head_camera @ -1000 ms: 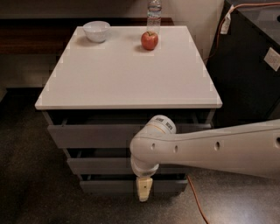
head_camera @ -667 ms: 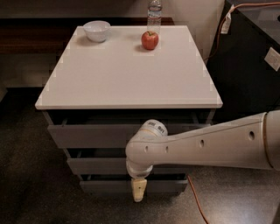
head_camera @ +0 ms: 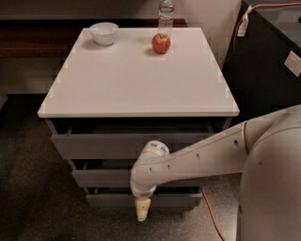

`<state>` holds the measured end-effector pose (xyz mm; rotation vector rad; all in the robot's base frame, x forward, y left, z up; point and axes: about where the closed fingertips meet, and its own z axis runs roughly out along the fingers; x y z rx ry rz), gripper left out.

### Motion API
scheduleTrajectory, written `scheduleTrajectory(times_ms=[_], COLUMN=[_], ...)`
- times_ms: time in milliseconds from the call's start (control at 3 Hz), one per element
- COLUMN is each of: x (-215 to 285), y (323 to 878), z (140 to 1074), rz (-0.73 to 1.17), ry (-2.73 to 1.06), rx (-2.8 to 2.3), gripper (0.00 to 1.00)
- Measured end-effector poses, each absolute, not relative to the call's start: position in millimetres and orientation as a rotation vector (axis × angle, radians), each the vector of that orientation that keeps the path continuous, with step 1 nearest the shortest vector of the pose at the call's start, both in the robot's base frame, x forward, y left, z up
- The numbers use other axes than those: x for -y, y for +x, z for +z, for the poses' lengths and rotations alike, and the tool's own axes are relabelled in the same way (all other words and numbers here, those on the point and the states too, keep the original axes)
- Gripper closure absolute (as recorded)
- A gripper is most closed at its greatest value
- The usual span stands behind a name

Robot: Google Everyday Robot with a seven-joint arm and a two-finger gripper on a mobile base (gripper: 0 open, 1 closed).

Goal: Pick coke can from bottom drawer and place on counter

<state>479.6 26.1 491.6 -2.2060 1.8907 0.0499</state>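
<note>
A grey cabinet with three drawers fills the middle of the frame, and its white worktop (head_camera: pixel 136 80) takes up most of the upper half. At the upper left of the worktop sits a white bowl (head_camera: pixel 104 33). A red apple (head_camera: pixel 161 43) stands near the top centre, and just behind it, at the top edge of the frame, is a clear water bottle (head_camera: pixel 165 12). The bowl is well apart from the apple and the bottle. A white arm (head_camera: pixel 202 150) comes in from the large white body at the lower right and runs leftward across the cabinet front, bending downward at a rounded joint in front of the middle drawer. The gripper (head_camera: pixel 141 210) hangs from that joint at the bottom centre, its cream tip pointing straight down. It is in front of the bottom drawer (head_camera: pixel 178 199) and reaches just below the drawer's lower edge. Whether it is open or closed cannot be told. A thin dark gap shows above the bottom drawer's front, but its inside is hidden and the can cannot be seen. An orange cable (head_camera: pixel 211 217) trails over the dark floor at the lower right, and a dark cabinet (head_camera: pixel 268 70) stands at the right edge.
</note>
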Motion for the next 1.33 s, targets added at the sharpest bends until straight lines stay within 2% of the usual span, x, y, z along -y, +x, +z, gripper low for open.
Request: scheduleTrajectory(times_ms=[667,1333], x=[-55,-63], y=[462,457], z=[442,393], rz=[0.090,0.027], ry=[-2.259,-2.307], rx=[-1.828,-1.800], gripper=[0.00,0.00])
